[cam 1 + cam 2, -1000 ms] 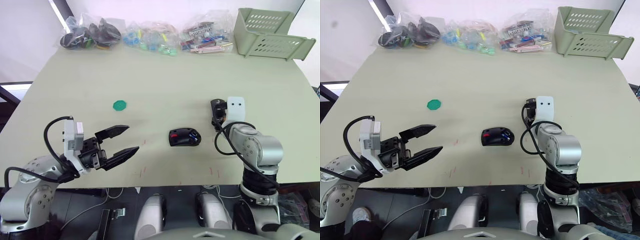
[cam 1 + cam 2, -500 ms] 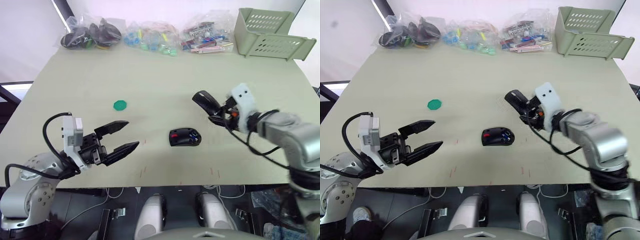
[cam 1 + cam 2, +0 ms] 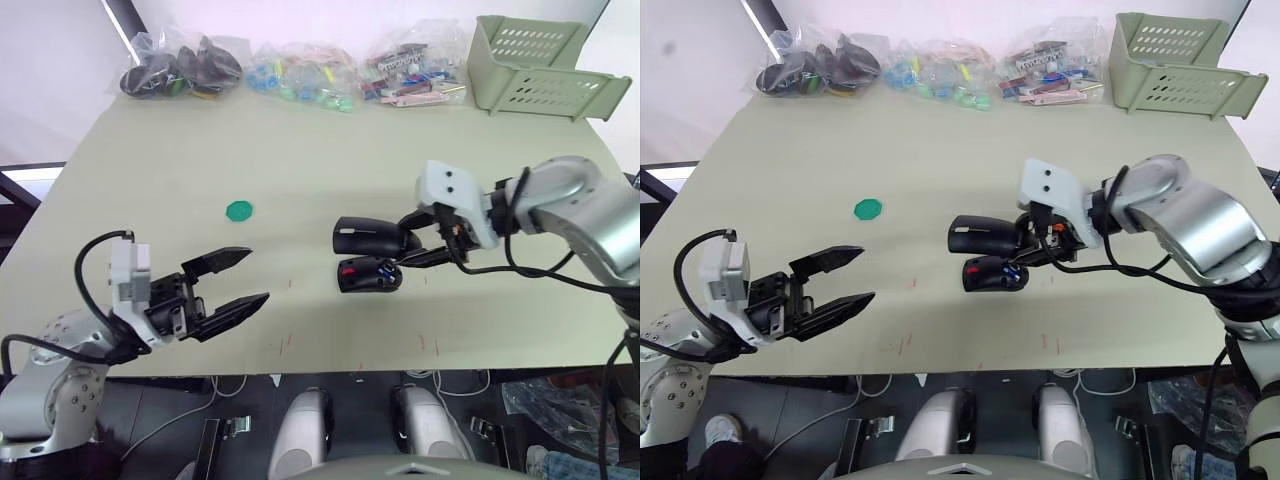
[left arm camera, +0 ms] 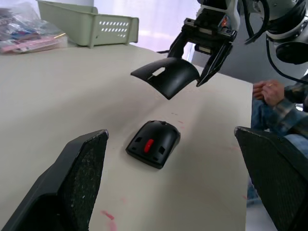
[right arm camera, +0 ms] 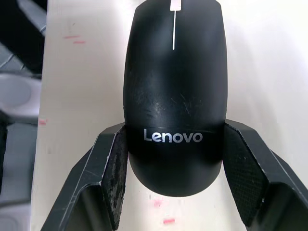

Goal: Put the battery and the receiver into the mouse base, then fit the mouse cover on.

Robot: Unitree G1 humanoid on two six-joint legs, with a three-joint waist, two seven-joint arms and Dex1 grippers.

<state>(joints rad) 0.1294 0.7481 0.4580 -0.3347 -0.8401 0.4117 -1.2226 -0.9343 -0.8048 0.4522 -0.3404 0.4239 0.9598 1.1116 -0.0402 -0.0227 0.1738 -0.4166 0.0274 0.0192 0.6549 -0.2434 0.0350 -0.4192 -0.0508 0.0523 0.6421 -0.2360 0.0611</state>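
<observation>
Basket (image 3: 540, 62): pale green, slotted walls, at the table's far right corner, upright so its open side faces up; no contents can be made out.
Bags (image 3: 290, 70): clear plastic, in a row along the far edge. The left one holds dark parts, the middle one small blue and green pieces, the right one mixed coloured pieces.
Table (image 3: 300, 160): pale, with small red marks near the front edge.
Right gripper (image 3: 1025, 240): fingers clamped on the cover's rear end, one on each side, as the right wrist view shows.
Cover (image 3: 372, 236): smooth black shell with white "Lenovo" lettering, held off the table, just above the base and slightly to its far side, roughly level, pointing toward the robot's left.
Base (image 3: 370, 274): black body lying on the table near its centre, open side up, a red patch and a blue part visible inside. Apart from the cover.
Battery: the blue part inside the base may be it; cannot tell.
Receiver: too small to tell.
Left gripper (image 3: 241, 280): fingers spread wide, holding nothing, above the table's front left, well apart from the base and aimed toward it.
Disc (image 3: 238, 210): green, flat on the table, left of centre, beyond the left gripper.
Person (image 4: 279, 108): hands and a plaid sleeve seen past the table's right edge in the left wrist view.
</observation>
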